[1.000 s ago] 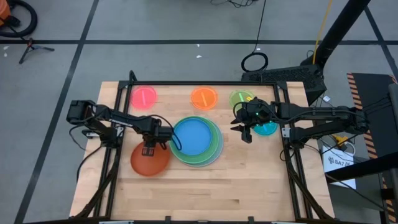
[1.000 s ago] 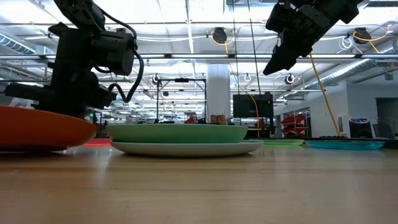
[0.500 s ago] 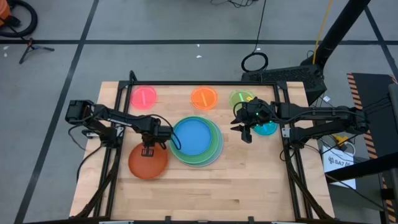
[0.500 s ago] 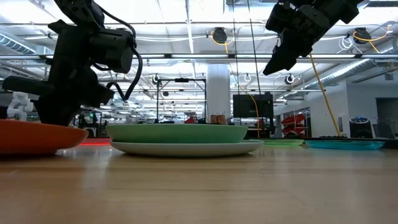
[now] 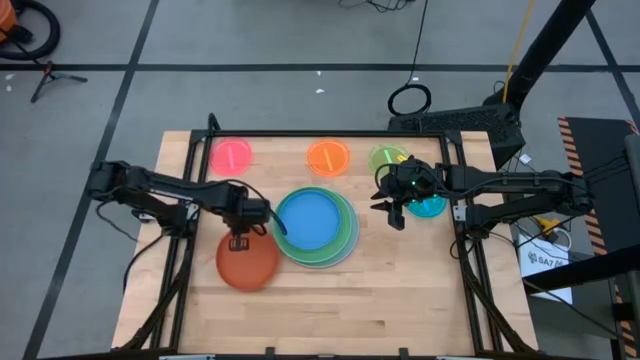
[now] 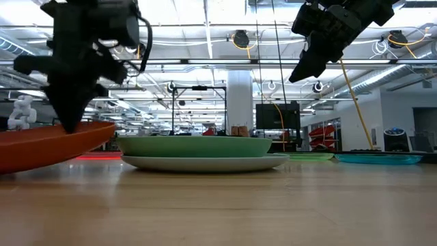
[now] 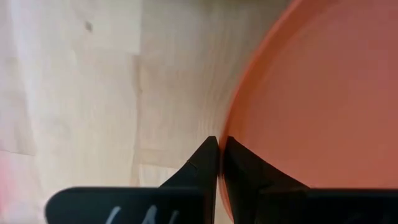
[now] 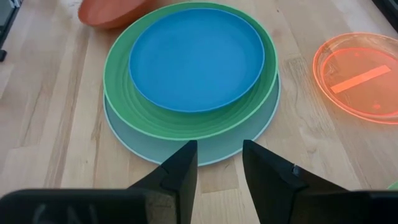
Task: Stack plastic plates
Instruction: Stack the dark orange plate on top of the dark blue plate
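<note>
The red-orange plate [image 5: 247, 264] sits at the table's left, just left of the stack. My left gripper [image 5: 240, 243] is shut on its far rim. The stack [image 5: 316, 226] has a blue plate [image 8: 196, 59] resting on a green one [image 8: 124, 93], which rests on a light blue one [image 8: 134, 146]. The small pink [image 5: 232, 156], orange [image 5: 328, 157] and lime [image 5: 386, 158] plates lie along the far edge. The teal plate [image 5: 431, 207] lies at the right. My right gripper [image 5: 392, 212] hovers open, right of the stack and above the table. My left gripper pinches the red-orange plate's far rim [image 7: 225, 127] between its two fingers, one finger [image 7: 245, 174] inside the plate and one outside, coming from above and pointing down. The plate [image 6: 48, 143] hangs tilted below the fingers. Whether its near part touches the table, I cannot tell.
Black frame rails [image 5: 186, 250] run along the table's left and right sides. Bare wood [image 5: 330, 300] lies between the stack and the near edge. Cables and a stand lie on the floor beyond the far edge.
My left gripper has closed on the red-orange plate's rim and risen. The plate has tipped from lying flat to a tilt and has shifted a little toward the near edge and the stack. My right arm has kept still.
</note>
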Tool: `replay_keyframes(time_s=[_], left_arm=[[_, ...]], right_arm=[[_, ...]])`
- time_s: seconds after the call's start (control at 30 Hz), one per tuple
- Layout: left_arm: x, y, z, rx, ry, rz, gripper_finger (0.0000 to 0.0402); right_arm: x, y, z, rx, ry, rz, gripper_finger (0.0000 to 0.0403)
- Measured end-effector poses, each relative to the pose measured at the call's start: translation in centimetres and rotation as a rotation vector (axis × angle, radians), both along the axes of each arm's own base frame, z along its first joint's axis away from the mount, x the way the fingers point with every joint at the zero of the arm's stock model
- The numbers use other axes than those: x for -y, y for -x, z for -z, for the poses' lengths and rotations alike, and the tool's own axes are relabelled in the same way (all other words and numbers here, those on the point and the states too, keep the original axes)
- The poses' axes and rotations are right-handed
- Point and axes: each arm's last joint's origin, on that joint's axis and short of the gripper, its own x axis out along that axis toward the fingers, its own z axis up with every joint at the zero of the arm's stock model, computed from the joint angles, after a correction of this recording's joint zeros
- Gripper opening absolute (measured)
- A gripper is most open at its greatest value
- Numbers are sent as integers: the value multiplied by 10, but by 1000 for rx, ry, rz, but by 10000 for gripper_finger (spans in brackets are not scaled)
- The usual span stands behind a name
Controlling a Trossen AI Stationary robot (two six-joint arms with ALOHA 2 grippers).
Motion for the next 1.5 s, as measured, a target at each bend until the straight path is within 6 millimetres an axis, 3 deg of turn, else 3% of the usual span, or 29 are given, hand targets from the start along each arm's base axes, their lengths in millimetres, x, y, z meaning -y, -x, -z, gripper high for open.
replay_keyframes(time_s=[0.67,0.83,1.27,1.5], left_arm=[[9,-25,-74,247,8,7,25],[6,-33,-88,346,-70,-33,25],[-25,-49,-99,544,-146,-270,26],[-47,-60,-86,517,-153,-387,26]], right_arm=[[0,0,0,0,-1,-3,121],[0,0,0,0,-1,-3,121],[0,0,0,0,5,-9,121],[0,0,0,0,11,-15,121]])
